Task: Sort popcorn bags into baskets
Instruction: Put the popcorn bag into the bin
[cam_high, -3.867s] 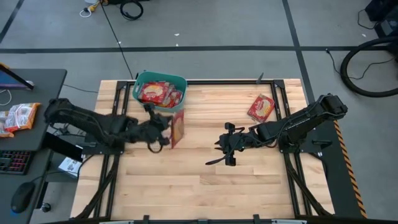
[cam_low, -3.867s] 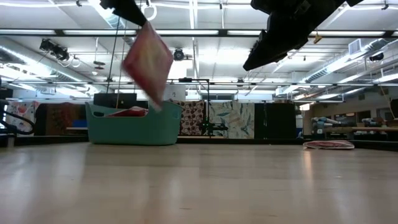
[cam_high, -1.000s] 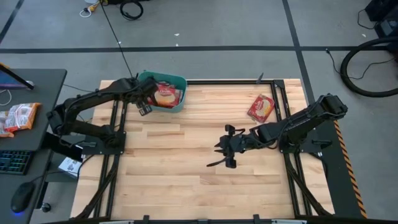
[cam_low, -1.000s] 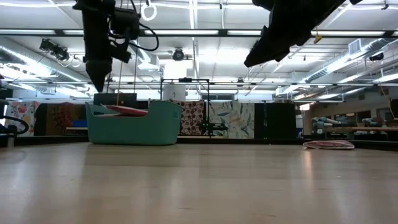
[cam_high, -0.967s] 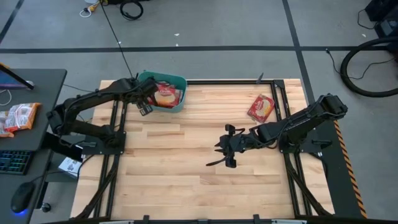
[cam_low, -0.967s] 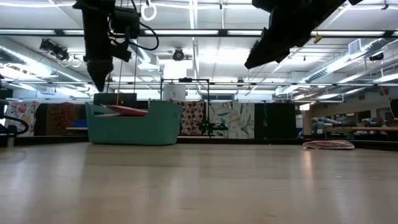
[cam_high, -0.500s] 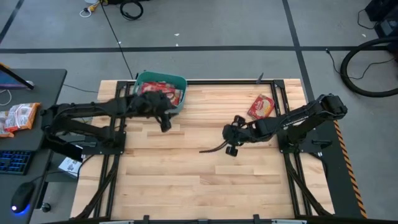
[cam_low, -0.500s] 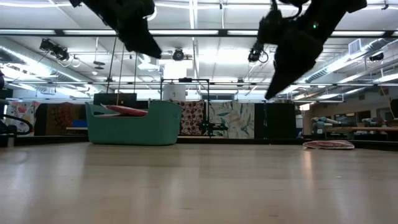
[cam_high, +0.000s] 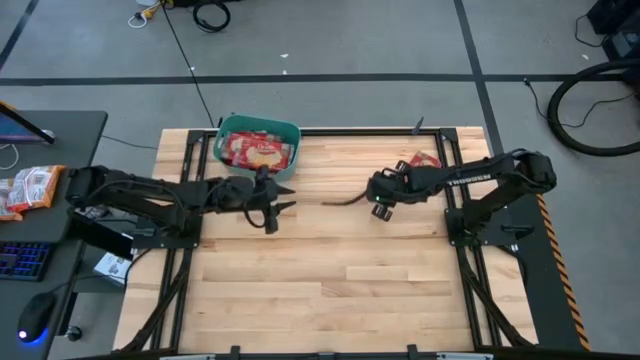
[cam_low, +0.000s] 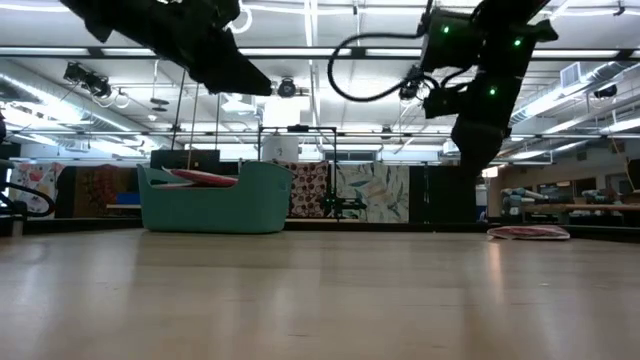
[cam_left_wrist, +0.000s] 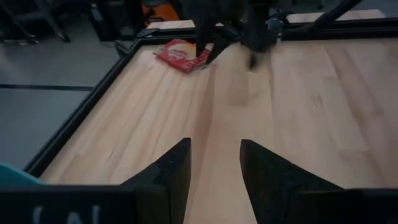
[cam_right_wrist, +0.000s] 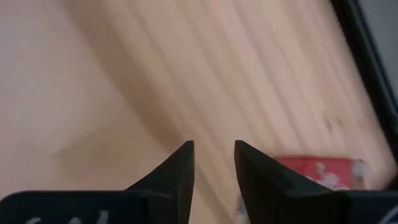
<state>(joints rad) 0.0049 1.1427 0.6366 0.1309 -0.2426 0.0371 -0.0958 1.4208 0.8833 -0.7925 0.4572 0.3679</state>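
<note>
Popcorn bags (cam_high: 258, 150) fill the teal basket (cam_high: 232, 129) (one (cam_right_wrist: 317, 172) lies apart); both grippers hang parted, empty.

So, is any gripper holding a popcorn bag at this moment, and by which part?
No, nothing is held. The left gripper and the right gripper are both open and empty. One popcorn bag lies loose on the table.

You see the teal basket (cam_high: 258, 146) at the table's far left corner, holding several red-orange popcorn bags (cam_high: 256, 152) lying flat (cream labels up). One loose bag (cam_high: 424, 160) lies flat near the far right edge.
</note>
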